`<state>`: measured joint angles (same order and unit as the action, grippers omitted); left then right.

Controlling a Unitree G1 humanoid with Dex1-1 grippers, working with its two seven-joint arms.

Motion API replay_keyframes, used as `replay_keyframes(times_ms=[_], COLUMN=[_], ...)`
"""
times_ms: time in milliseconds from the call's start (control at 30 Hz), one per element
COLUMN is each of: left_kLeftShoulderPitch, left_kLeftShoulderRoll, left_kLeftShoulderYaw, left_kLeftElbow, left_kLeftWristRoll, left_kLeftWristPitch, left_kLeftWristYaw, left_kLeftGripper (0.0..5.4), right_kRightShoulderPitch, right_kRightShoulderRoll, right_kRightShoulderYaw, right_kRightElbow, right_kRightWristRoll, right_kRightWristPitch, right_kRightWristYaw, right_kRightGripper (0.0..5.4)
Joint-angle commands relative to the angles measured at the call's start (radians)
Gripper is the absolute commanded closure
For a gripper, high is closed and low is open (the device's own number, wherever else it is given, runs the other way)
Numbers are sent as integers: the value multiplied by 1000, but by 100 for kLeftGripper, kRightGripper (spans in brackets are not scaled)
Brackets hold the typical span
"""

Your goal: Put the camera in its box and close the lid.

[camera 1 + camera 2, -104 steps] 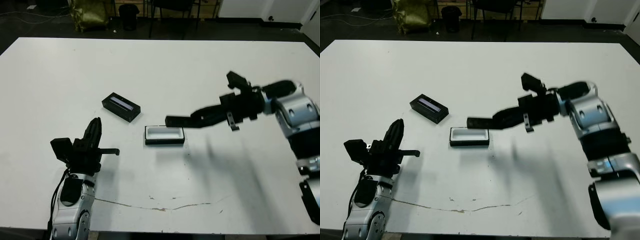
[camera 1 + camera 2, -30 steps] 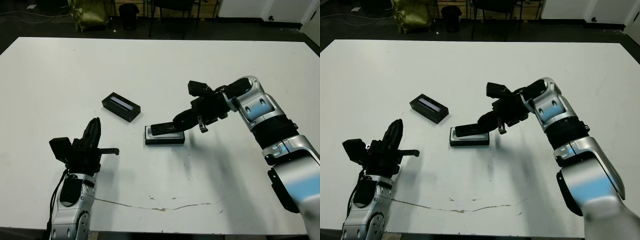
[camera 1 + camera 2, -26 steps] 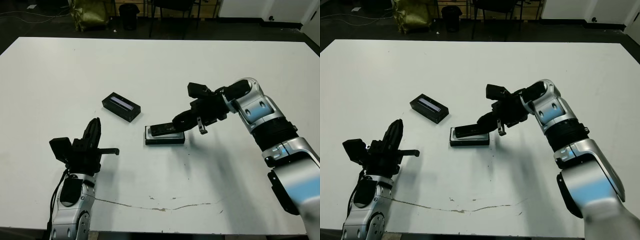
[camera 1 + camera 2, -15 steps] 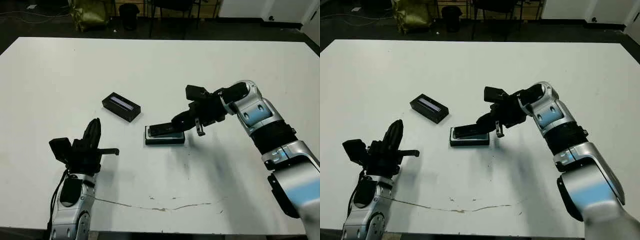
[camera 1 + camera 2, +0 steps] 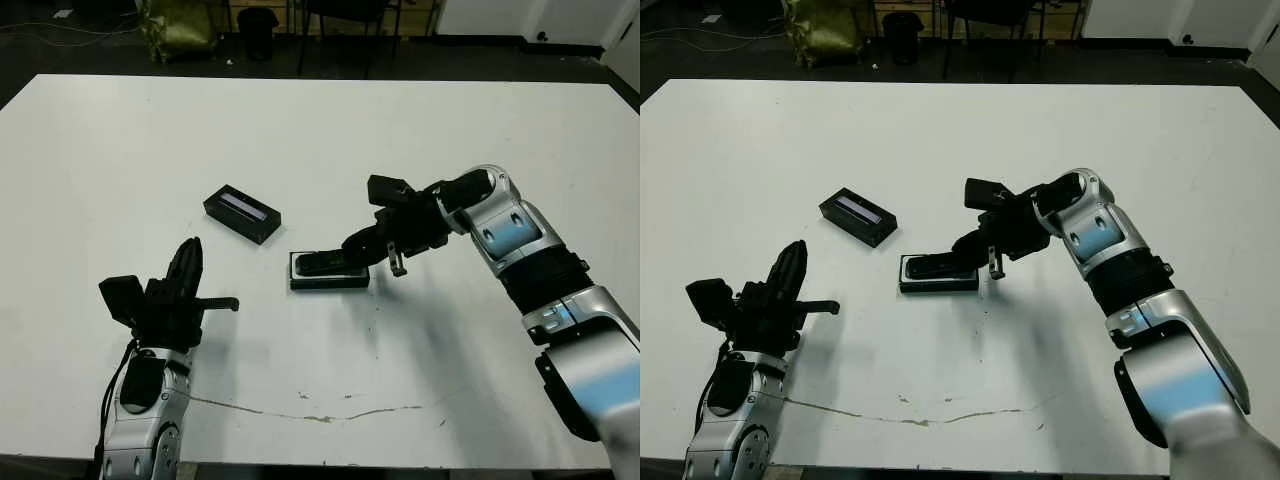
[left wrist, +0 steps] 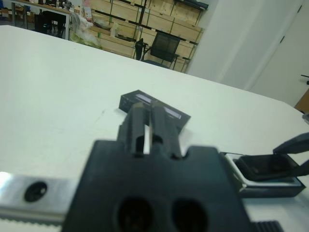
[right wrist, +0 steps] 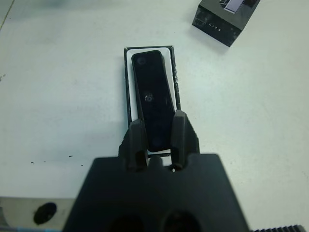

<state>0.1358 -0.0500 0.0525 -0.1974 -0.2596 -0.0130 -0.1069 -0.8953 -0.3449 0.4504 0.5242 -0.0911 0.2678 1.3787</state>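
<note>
The camera (image 5: 328,263), a slim glossy black bar, lies lengthwise in its box (image 5: 330,284), a shallow white-lined tray at the table's middle. My right gripper (image 5: 352,247) is shut on the camera's right end, low over the tray; in the right wrist view its fingers (image 7: 136,133) clamp the camera (image 7: 153,99) from both sides. The lid (image 5: 242,213), black with a pale grey strip, lies apart to the box's upper left. My left gripper (image 5: 192,250) rests near the front left, fingers together and holding nothing.
A thin crack-like mark (image 5: 320,415) runs along the white table near its front edge. Beyond the far edge are dark floor, chairs and a yellowish bag (image 5: 180,30). Bare table surface lies between the lid and my left gripper.
My right gripper has come down and slightly left with the camera, which went from tilted above the box to lying low in it. The left arm and lid have not moved.
</note>
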Motion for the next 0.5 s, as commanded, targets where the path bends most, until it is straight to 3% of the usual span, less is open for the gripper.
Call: replay_keyframes(times_ms=[33,500], left_kLeftShoulderPitch=[16,17], left_kLeftShoulderRoll=[2,1], left_kLeftShoulderYaw=[5,4], left_kLeftElbow=[15,4], left_kLeftWristRoll=[2,4], left_kLeftWristPitch=[1,17], left_kLeftWristYaw=[1,8], left_kLeftGripper=[540,540], right_kRightShoulderPitch=[14,22], right_kRightShoulderRoll=[-7,24], right_kRightShoulderYaw=[23,47], right_kRightElbow=[-13,-7], right_kRightWristRoll=[-10,-9], right_kRightWristPitch=[5,25], right_kRightWristYaw=[11,-6], right_kRightGripper=[539,539])
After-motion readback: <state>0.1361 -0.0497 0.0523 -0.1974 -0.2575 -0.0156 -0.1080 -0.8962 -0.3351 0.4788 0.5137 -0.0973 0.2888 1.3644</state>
